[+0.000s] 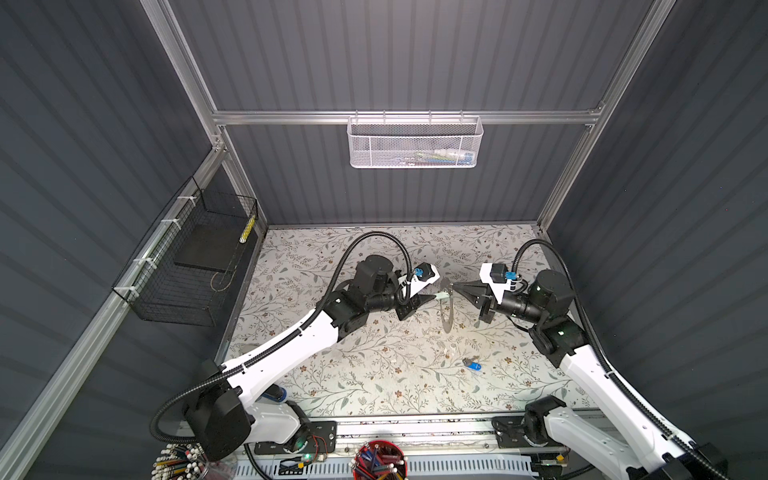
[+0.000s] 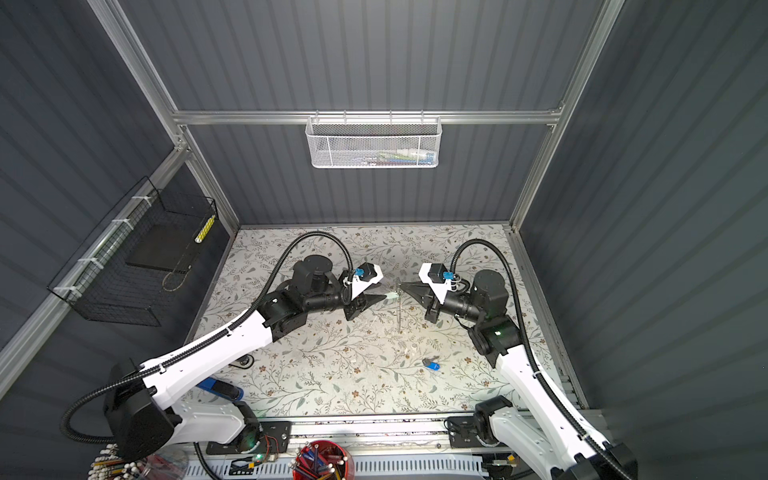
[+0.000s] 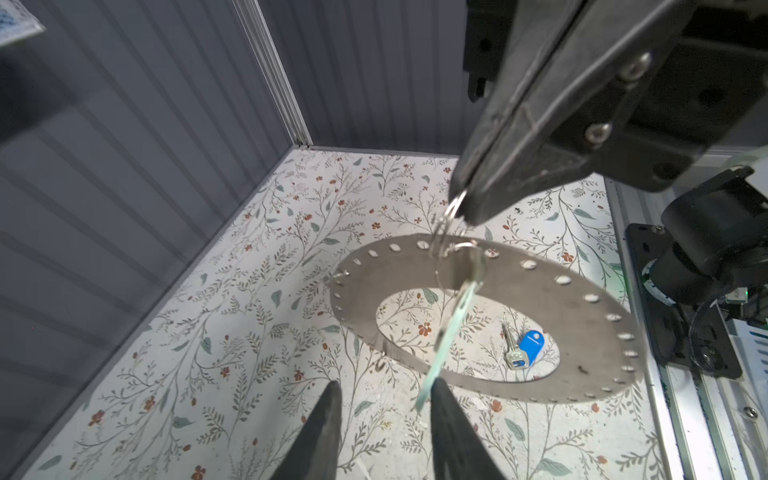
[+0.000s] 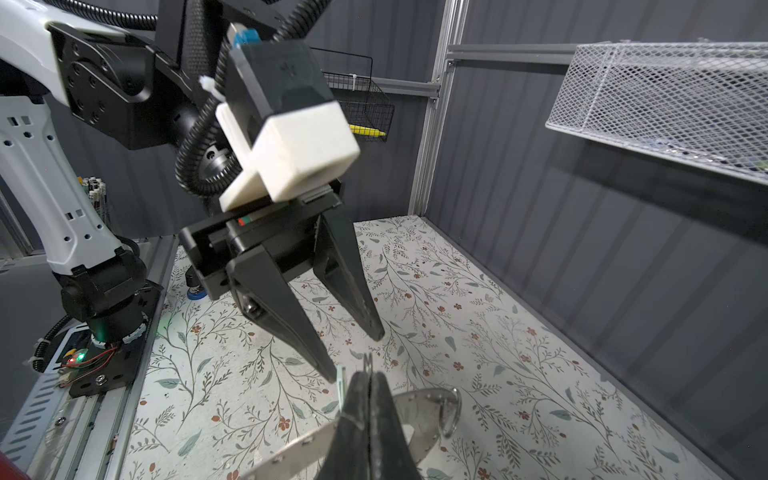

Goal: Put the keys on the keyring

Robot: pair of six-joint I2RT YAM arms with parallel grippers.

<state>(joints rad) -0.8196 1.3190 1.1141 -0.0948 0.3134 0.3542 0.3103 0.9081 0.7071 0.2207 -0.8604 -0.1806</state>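
Parted left end effector [image 3: 384,388] should retreat toward 9 o'clock off mint key [image 3: 451,332]; right end effector [image 3: 459,197] clamps keyring [image 3: 355,295].

Two keys show: the mint-tagged key [image 3: 451,332] and the blue-tagged key [image 3: 524,349]. There is one keyring [image 3: 598,345], one stapler [image 2: 220,388], two grippers, the left gripper [image 3: 384,384] and right gripper [image 4: 370,378], and two baskets: a white mesh basket [image 1: 414,141] upper centre, a black wire basket [image 1: 187,266] at left.

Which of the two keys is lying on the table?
The blue-tagged key, flat on the floral table. The mint-tagged key hangs from the keyring, which the right claw holds up.
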